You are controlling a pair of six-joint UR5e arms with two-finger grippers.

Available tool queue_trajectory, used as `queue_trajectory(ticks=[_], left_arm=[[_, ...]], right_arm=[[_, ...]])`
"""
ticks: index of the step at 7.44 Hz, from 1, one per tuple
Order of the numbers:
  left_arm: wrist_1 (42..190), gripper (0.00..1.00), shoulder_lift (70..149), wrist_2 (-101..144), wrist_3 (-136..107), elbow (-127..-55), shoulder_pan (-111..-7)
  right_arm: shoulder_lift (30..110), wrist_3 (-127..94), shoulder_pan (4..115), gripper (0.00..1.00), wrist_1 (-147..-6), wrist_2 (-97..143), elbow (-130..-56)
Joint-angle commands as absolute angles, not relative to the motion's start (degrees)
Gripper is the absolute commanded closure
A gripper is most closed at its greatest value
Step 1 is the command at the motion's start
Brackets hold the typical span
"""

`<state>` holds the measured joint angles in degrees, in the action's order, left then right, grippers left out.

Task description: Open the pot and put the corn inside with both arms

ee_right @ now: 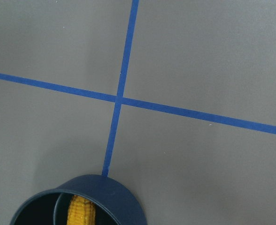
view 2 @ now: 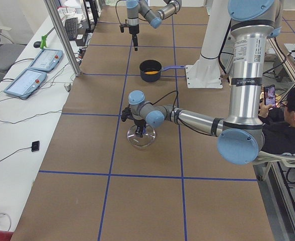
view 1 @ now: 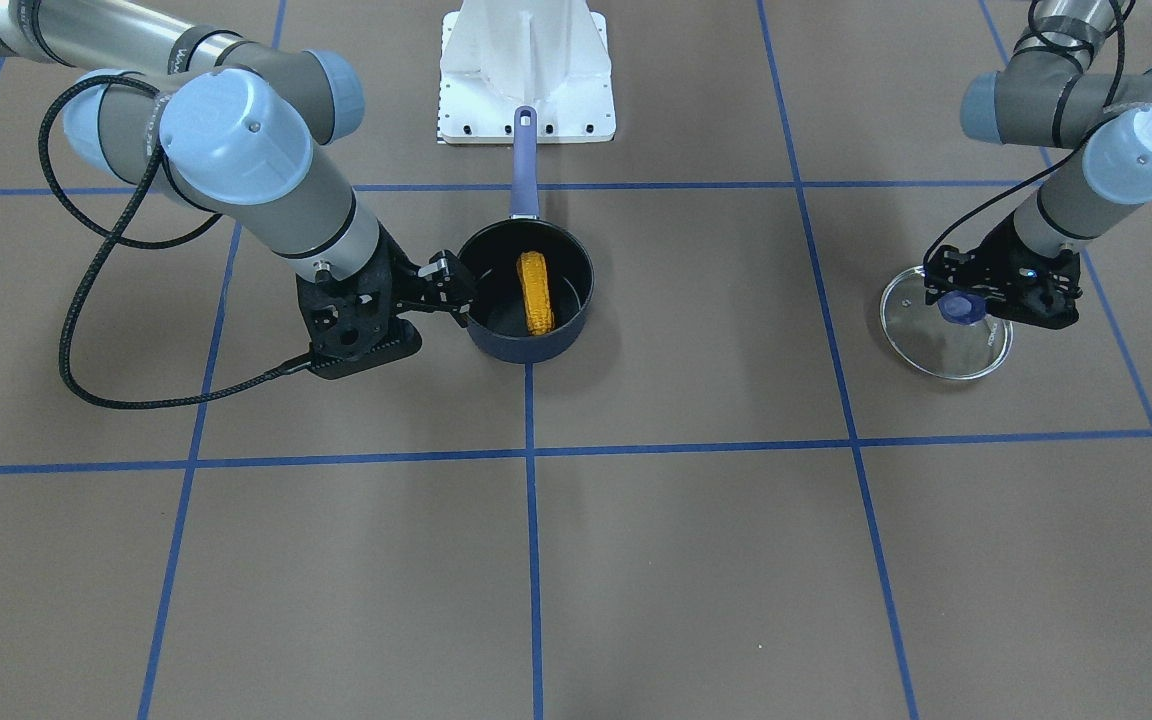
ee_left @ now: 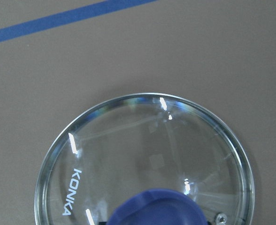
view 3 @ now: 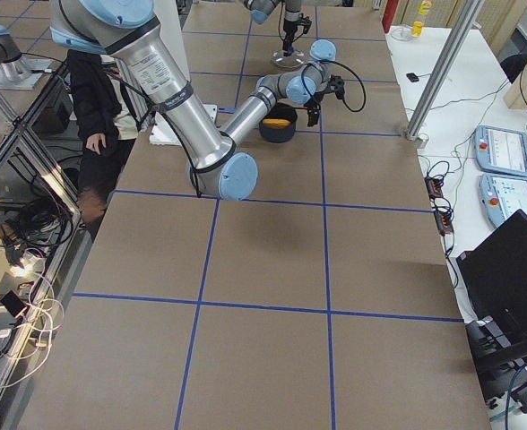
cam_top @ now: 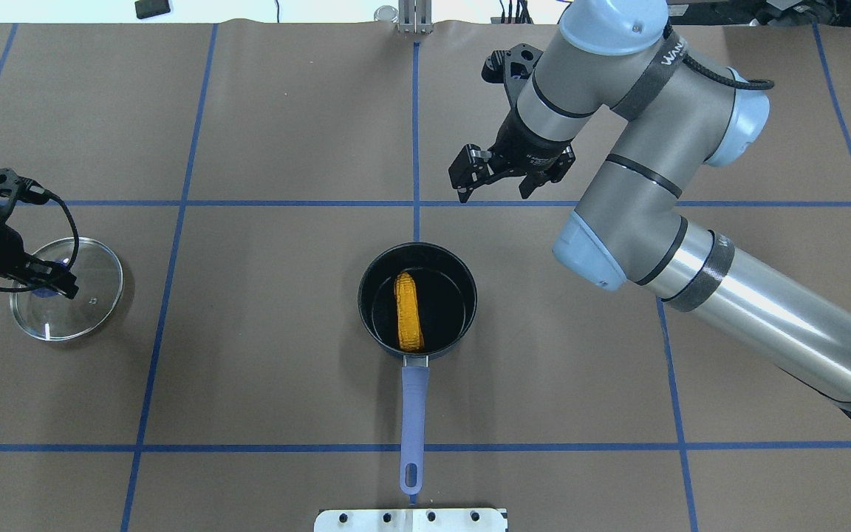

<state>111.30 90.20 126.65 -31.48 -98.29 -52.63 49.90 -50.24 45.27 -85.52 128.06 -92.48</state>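
The dark navy pot point(view 1: 526, 348) stands open at the table's middle, its purple-blue handle point(cam_top: 414, 414) pointing at the robot's base. The orange-yellow corn point(view 1: 535, 292) lies inside it; it also shows in the overhead view point(cam_top: 408, 310) and the right wrist view point(ee_right: 81, 211). My right gripper point(cam_top: 494, 191) is open and empty, raised beside the pot's rim point(ee_right: 124, 201). My left gripper point(view 1: 966, 300) is down on the blue knob point(view 1: 960, 307) of the glass lid point(cam_top: 93, 295), which lies flat on the table far to the left.
The white base mount point(view 1: 526, 70) stands just behind the pot's handle. Blue tape lines point(view 1: 531, 520) cross the brown table. A side bench with control tablets point(view 2: 37, 70) and a seated operator point(view 2: 283, 135) flank the table.
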Motion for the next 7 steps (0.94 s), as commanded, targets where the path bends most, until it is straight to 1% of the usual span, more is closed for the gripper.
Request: queue_trajectory(ticks=[1,3,4,6,7], left_arm=[[110.5,0.02,91.0,128.5,-31.3,-98.4,-53.5],[110.3,0.02,90.9,136.5,-28.8,-98.5,-61.7],[109.3,0.02,90.7,138.4,-22.7,-97.5,-66.0],[95.6,0.02,91.1,138.8,-2.7,-97.5,-74.8],[92.1,0.02,91.1,138.3,4.4,-97.3,-78.8]], right_arm=[[52.0,-46.3,49.5,0.00,-85.5,131.6,-92.5],[55.8,-38.3,55.0,0.00,-85.5,135.0,-92.3],[57.4,-35.1,57.8,0.00,-85.5,135.1,-92.3],[62.0,-28.0,63.0,0.00,-85.5,136.7,-92.2],[63.7,-25.3,64.9,0.00,-85.6,136.7,-91.9]])
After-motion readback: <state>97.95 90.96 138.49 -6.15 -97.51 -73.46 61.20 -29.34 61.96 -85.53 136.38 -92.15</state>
